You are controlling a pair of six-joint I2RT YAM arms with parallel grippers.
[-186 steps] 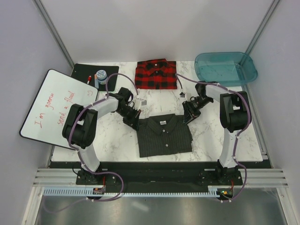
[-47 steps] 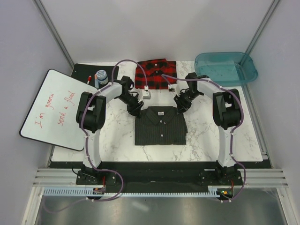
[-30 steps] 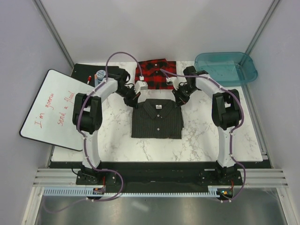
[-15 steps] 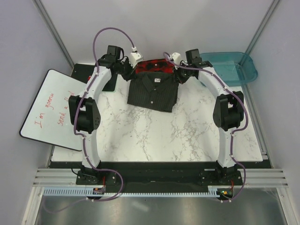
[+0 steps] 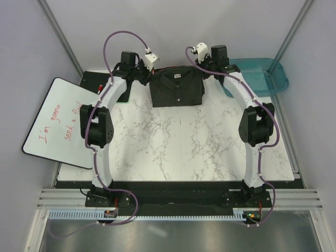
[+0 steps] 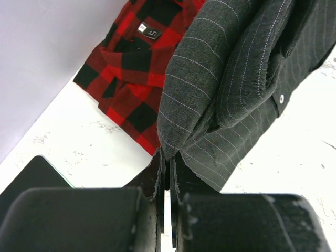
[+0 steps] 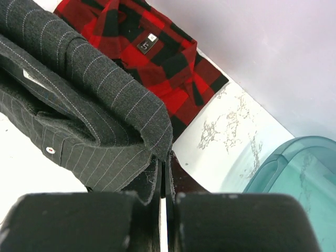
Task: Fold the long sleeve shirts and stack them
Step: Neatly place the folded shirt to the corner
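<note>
The folded dark pinstriped shirt hangs at the far edge of the table, held up by its two shoulder corners. My left gripper is shut on the left corner of the pinstriped shirt; the left gripper pinches only a thin fold. My right gripper is shut on the right corner of the pinstriped shirt, cloth nipped at the right gripper. The folded red-and-black plaid shirt lies flat beneath it, collar toward the wall. From above the plaid shirt is almost wholly covered.
A teal plastic tub stands at the far right, close to my right arm, its rim near the gripper. A whiteboard leans off the left edge, and a black mat with a red marker lies behind it.
Both grippers have carried the pinstriped shirt from mid-table toward the far edge, and it now hangs over the plaid shirt. Both are now shut on its corners.
</note>
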